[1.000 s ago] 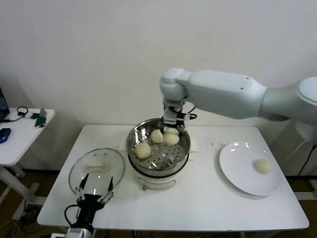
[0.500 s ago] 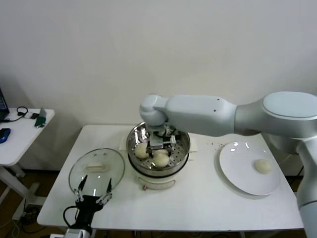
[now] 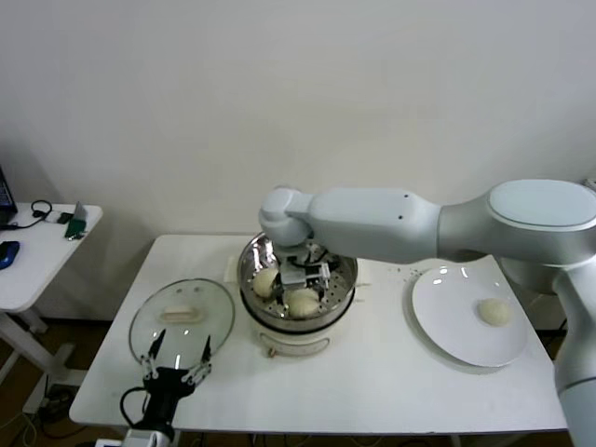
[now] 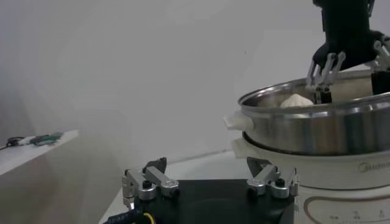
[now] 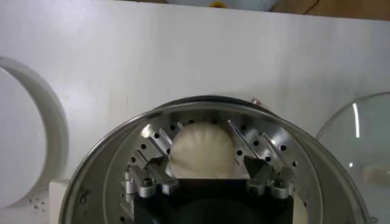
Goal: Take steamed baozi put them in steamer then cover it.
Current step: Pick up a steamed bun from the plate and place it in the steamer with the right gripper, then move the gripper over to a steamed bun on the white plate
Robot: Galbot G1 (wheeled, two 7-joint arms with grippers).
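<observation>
- Right gripper (image 3: 304, 276) sits low inside the steamer (image 3: 349, 279) at the centre of the head view, its jaws spread wide on either side of a baozi (image 5: 201, 151); in the right wrist view the bun lies on the perforated tray between the fingers (image 5: 150, 159), which do not appear to press on it, so we judge it set down and let go.
- We count two buns clearly in the pot from the head view, one to the left of the gripper (image 3: 265, 282) and one just below it (image 3: 303, 303); the arm hides the rest of the tray, so we cannot tell whether more lie there.
- One more baozi (image 3: 494, 312) waits on the white plate (image 3: 447, 326) at the right of the head view, well apart from the pot.
- Left gripper (image 3: 175, 358) hangs open and empty at the lower left of the head view, just below the cover (image 3: 182, 317), which lies flat on the table (image 3: 372, 382) beside the pot.
- We judge the loading step nearly done. The next move calls for lifting the right gripper straight up clear of the rim without nudging the buns, then reaching across to the plate for the last one; the cover comes after that.
</observation>
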